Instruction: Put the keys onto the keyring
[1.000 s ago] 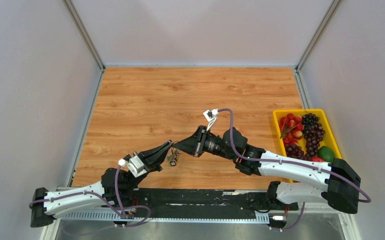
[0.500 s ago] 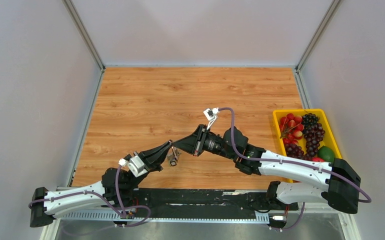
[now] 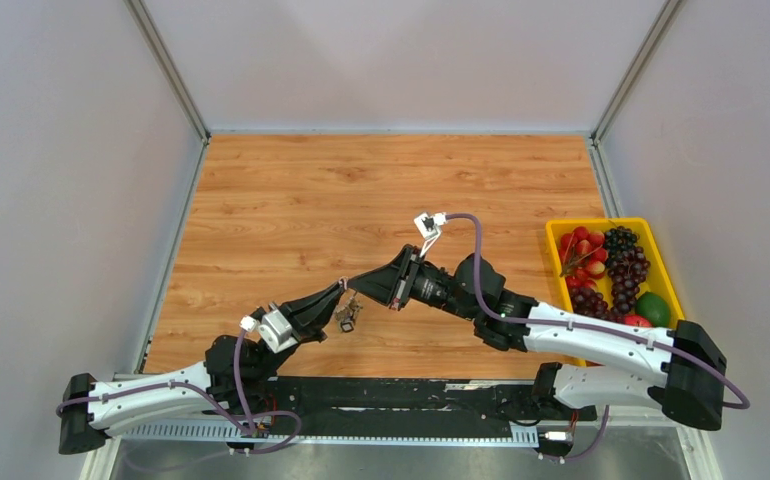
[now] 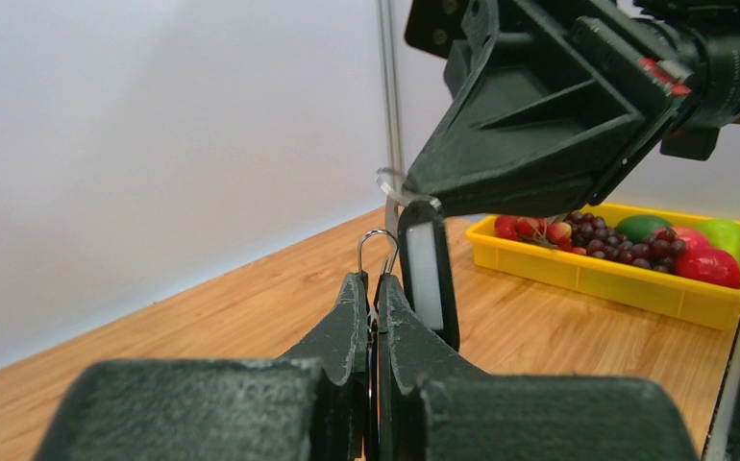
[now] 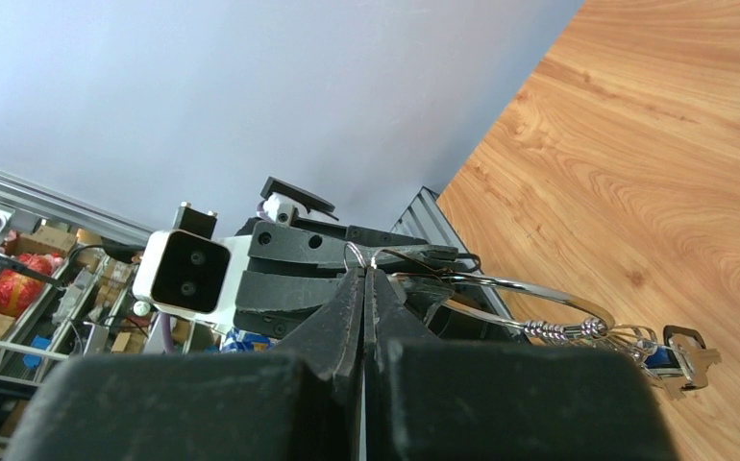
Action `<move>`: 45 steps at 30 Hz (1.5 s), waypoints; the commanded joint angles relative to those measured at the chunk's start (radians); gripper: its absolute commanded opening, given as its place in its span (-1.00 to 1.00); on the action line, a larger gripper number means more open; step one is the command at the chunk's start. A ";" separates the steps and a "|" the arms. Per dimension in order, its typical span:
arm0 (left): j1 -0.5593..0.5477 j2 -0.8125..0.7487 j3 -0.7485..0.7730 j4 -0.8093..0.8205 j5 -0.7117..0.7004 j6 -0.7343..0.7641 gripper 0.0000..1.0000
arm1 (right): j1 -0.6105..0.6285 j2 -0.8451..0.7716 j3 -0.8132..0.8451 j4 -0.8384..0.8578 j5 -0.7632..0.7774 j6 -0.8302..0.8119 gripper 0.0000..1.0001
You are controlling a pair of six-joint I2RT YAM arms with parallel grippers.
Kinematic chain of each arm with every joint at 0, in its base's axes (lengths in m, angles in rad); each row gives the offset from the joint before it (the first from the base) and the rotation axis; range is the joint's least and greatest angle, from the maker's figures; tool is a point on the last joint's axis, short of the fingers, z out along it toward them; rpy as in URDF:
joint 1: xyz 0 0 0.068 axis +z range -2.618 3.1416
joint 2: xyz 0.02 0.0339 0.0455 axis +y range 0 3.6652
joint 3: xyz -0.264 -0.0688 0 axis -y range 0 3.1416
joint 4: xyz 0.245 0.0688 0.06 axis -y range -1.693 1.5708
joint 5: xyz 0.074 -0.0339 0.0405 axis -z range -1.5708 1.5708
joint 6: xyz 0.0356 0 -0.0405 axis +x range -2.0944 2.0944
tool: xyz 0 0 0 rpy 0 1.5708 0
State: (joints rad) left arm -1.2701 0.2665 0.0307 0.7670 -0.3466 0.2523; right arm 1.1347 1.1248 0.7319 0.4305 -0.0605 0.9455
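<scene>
My two grippers meet tip to tip above the near middle of the table. The left gripper [image 4: 378, 280] is shut on a thin wire loop of the keyring [image 5: 539, 288], whose silver arc runs out to the right in the right wrist view. Keys [image 5: 681, 357] with black and blue heads hang off its far end, seen from above as a small bunch [image 3: 345, 318]. My right gripper [image 5: 363, 274] is shut on a small wire ring at its tips. A black-and-white key tag [image 4: 424, 274] hangs just below the right gripper [image 4: 407, 187], beside the left fingertips [image 4: 357, 293].
A yellow tray [image 3: 557, 228] of grapes, strawberries and green fruit stands at the table's right edge. Grey walls close in the left, back and right sides. Both arms stretch across the near middle of the wooden tabletop [image 3: 361, 190].
The right arm's wrist has shifted a little right and its cable has moved with it. The left arm and the hanging keys have barely moved. Both grippers stay shut.
</scene>
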 commanded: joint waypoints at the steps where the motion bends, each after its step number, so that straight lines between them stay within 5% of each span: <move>1: 0.000 -0.007 0.007 0.042 -0.030 0.024 -0.99 | 0.015 -0.073 -0.026 0.033 0.037 0.000 -1.00; 13: 0.000 0.009 -0.018 0.128 -0.093 0.090 -0.99 | 0.024 -0.084 -0.082 0.023 0.055 0.055 -1.00; 22: 0.000 0.087 -0.021 0.224 -0.122 0.167 -0.99 | 0.021 -0.007 0.024 -0.106 0.040 0.120 -1.00; 45: 0.001 0.073 -0.061 0.276 -0.055 0.181 -0.99 | -0.005 0.009 0.090 -0.114 0.011 0.212 -1.00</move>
State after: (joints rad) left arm -1.2701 0.3393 0.0120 0.9691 -0.4358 0.4171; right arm 1.1355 1.1290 0.7582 0.2970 -0.0353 1.1286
